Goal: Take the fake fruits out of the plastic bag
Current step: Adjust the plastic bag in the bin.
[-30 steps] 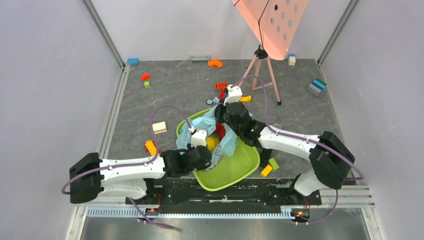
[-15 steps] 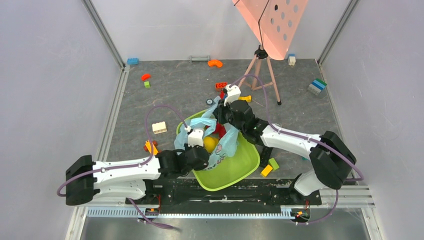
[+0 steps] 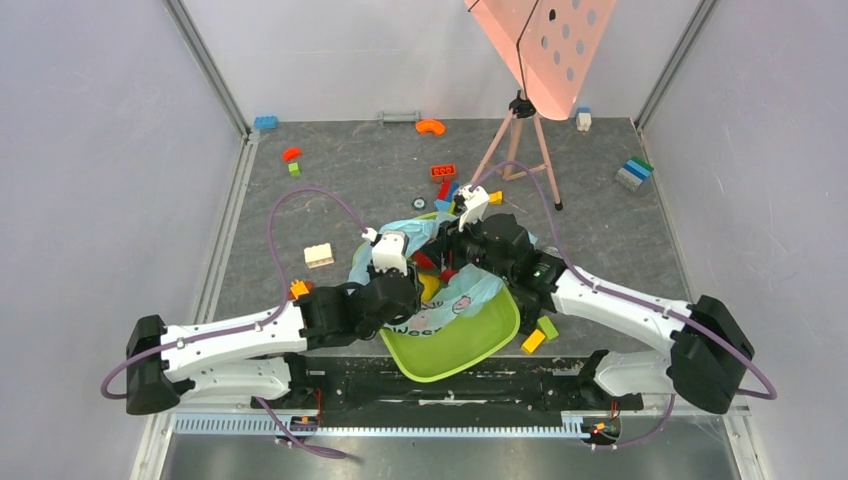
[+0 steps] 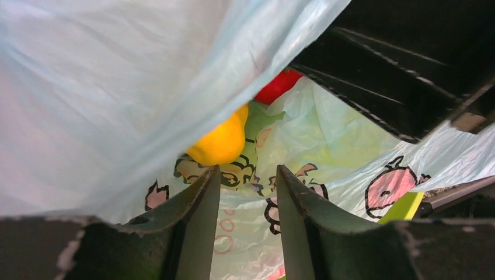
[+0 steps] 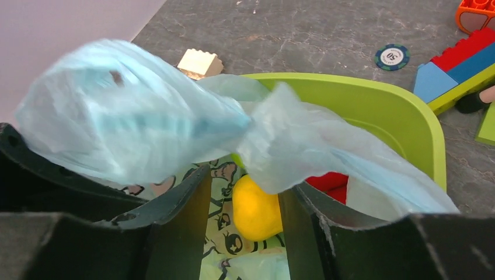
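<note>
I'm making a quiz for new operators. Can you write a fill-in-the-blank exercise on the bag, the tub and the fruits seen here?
1. The plastic bag sits in a tub coloured ____.
2. In the left wrist view, the lemon-like fruit is ____.
3. The other fruit visible there is ____.
4. The poker chip lies ____ the tub.
Missing words: green; yellow; red; outside.

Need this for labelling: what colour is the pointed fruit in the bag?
The lemon-like fruit is yellow, clearest in the right wrist view.
</note>
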Action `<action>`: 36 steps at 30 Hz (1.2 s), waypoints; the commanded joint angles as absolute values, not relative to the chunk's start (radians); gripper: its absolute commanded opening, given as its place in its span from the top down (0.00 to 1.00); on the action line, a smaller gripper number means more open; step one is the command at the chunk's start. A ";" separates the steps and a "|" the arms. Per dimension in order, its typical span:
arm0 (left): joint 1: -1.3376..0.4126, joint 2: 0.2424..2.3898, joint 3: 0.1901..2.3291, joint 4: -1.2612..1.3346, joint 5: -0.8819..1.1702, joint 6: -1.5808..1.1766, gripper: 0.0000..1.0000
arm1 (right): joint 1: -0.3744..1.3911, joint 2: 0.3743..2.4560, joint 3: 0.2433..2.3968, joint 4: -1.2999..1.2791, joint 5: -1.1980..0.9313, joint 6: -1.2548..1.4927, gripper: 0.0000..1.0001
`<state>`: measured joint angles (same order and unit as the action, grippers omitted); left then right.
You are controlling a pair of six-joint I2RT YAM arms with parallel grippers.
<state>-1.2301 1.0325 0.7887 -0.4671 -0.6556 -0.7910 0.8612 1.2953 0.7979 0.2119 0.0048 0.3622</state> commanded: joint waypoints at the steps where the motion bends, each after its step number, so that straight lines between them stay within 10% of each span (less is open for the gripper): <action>1: -1.222 1.018 0.817 -0.496 -0.719 -0.752 0.53 | 0.864 1.247 0.851 0.116 -0.016 0.354 0.51; 8: -1.221 0.986 0.724 -0.493 -0.706 -0.802 0.65 | 0.894 1.279 0.793 0.121 -0.063 0.342 0.58; 28: -1.223 0.900 0.720 -0.485 -0.698 -0.779 0.60 | 0.973 1.258 0.832 0.076 0.014 0.349 0.49; 36: -1.222 0.909 0.947 -0.549 -0.679 -0.649 0.50 | 0.977 1.204 1.130 -0.195 0.003 0.314 0.28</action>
